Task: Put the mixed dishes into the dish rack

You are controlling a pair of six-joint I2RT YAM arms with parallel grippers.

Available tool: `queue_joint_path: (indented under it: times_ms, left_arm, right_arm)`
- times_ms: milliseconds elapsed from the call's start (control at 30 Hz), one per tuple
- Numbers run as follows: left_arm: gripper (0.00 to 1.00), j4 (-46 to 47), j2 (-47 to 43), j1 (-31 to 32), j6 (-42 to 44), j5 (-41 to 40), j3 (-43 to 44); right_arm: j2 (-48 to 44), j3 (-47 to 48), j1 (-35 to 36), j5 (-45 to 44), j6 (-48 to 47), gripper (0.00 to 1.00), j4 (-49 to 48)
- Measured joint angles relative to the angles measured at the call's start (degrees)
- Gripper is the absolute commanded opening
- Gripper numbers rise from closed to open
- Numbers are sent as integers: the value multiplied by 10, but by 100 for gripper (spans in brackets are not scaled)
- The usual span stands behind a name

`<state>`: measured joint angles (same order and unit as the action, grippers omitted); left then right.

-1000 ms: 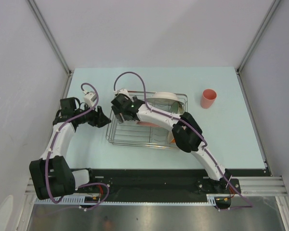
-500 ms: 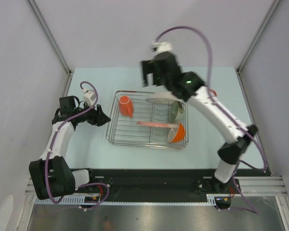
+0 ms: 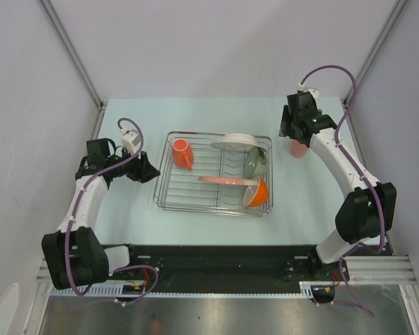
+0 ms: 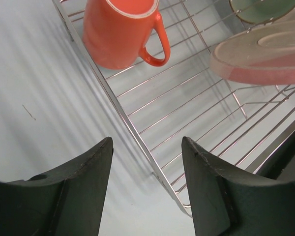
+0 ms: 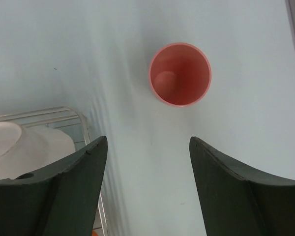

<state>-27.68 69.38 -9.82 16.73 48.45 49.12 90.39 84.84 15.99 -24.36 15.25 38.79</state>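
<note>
The dish rack (image 3: 211, 210) stands mid-table. In it are the orange mug (image 3: 181, 153) at the left end, the white plate (image 3: 234, 142), the grey-green bowl (image 3: 253, 162), the salmon-pink plate (image 3: 227, 180) and the orange bowl (image 3: 257, 193). The salmon-pink cup (image 3: 298, 148) stands upright on the table right of the rack. My right gripper (image 3: 292, 131) is open and empty above the cup (image 5: 180, 73). My left gripper (image 3: 151, 172) is open and empty, just left of the rack; its jaws are in the air beside the rack's rim (image 4: 128, 123) near the mug (image 4: 120, 32).
Grey walls enclose the pale table on the left, back and right. The white plate (image 5: 19, 147) and a rack corner (image 5: 83, 120) show at the left of the right wrist view. The salmon-pink plate (image 4: 265, 54) shows in the left wrist view.
My right arm has swung from over the rack's left end, across the back, to above the cup at the right. The mug now shows in the rack. The left arm has not moved.
</note>
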Motion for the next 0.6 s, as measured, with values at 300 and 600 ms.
queue_joint_path:
  times_ms: [300, 600]
  left_arm:
    - [61, -58, 4, 7, 94, -18, -8]
    - [61, -76, 7, 7, 112, -18, -8]
  right_arm:
    - [33, -1, -38, 24, 12, 69, -32]
    - [127, -1, -55, 40, 13, 70, -61]
